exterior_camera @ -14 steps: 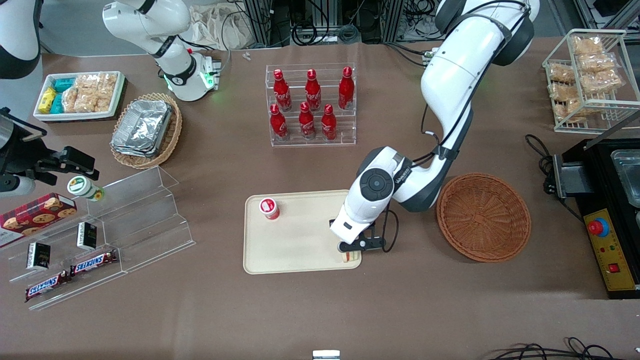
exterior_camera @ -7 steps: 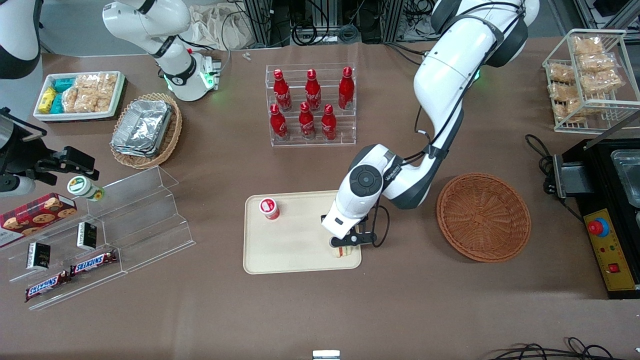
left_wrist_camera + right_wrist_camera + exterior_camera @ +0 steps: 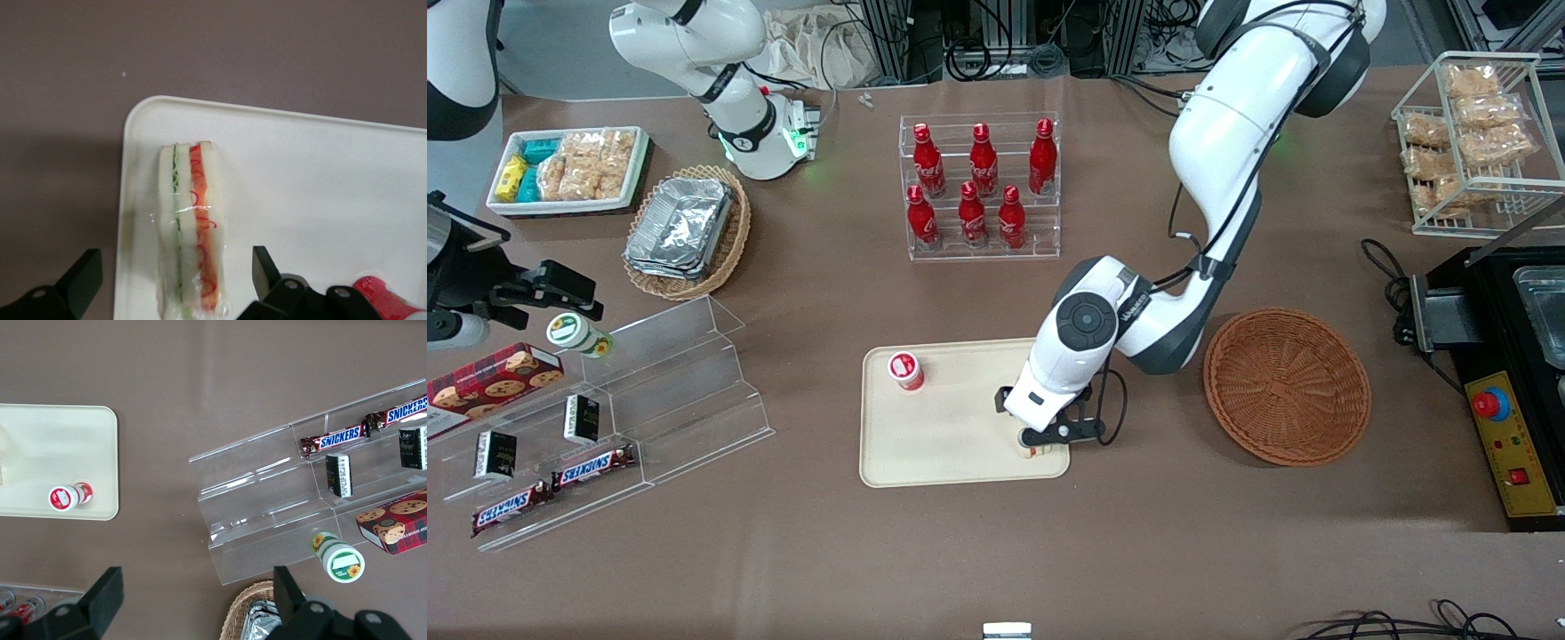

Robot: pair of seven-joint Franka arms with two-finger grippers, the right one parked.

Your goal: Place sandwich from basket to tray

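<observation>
The wrapped sandwich (image 3: pixel 189 233) lies on the cream tray (image 3: pixel 320 193), in the tray's corner nearest the front camera on the basket's side. It peeks out under the gripper in the front view (image 3: pixel 1034 451). My left gripper (image 3: pixel 177 283) is open, one black finger on each side of the sandwich with gaps, not touching it. In the front view the gripper (image 3: pixel 1040 440) hangs just above that corner of the tray (image 3: pixel 951 444). The round reddish-brown basket (image 3: pixel 1287 386) sits empty beside the tray, toward the working arm's end.
A small red-capped bottle (image 3: pixel 905 370) lies on the tray's corner toward the parked arm. A rack of red bottles (image 3: pixel 980 185) stands farther from the camera. A clear stepped shelf with snacks (image 3: pixel 605 418) and a tan basket of foil trays (image 3: pixel 687 229) lie toward the parked arm's end.
The gripper rose a little over the sandwich and its fingers now stand apart from it; the sandwich rests on the tray.
</observation>
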